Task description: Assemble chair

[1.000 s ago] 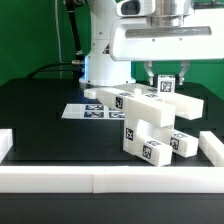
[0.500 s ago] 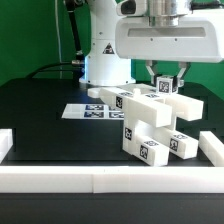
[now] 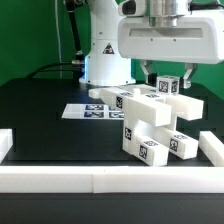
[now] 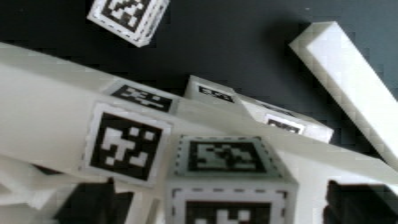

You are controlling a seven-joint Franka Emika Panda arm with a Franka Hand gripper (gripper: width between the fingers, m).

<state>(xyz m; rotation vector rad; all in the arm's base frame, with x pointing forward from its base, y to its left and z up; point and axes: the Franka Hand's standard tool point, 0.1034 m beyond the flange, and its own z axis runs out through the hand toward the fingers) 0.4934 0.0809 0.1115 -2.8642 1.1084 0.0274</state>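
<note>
The partly built chair is a cluster of chunky white tagged blocks standing at the exterior view's right of centre. A small tagged block sits on top at its back. My gripper hangs straight over that block with one dark finger on each side, open and not gripping it. In the wrist view the same block shows its tags between the two dark fingertips, with a gap on each side. More tagged parts of the chair spread beyond it.
The marker board lies flat behind the chair toward the exterior view's left. White border rails run along the front, the left and the right. A rail also shows in the wrist view.
The jaws were shut on the top block and now stand apart on either side of it. The block stays on the chair. The hand has turned in place.
</note>
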